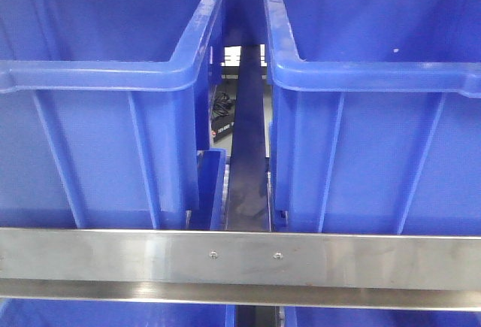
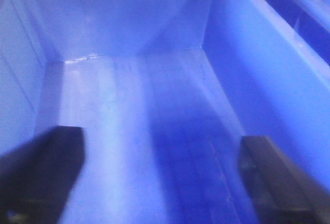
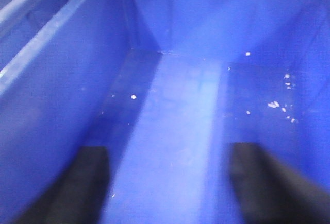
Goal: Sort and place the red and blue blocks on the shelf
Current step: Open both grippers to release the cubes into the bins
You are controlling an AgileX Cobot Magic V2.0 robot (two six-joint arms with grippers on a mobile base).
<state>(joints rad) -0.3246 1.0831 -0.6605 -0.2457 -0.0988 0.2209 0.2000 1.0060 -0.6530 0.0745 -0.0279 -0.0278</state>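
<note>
No red or blue block shows in any view. The shelf's brushed-steel front rail (image 1: pixel 240 258) with two small screws runs across the front view, under two large blue bins (image 1: pixel 98 94) (image 1: pixel 376 94). My left gripper (image 2: pixel 161 137) hangs open inside a blue bin, over its bare floor (image 2: pixel 129 131), with nothing between its dark fingers (image 2: pixel 44 175). My right gripper (image 3: pixel 170 151) is also open inside a blue bin, over a floor (image 3: pixel 180 110) dotted with white specks, and holds nothing. Neither gripper appears in the front view.
A narrow gap with a dark track (image 1: pixel 248 154) separates the two bins. More blue bins (image 1: pixel 113 316) sit on the level below the rail. Bin walls (image 2: pixel 258 69) (image 3: pixel 62 80) stand close on both sides of each gripper.
</note>
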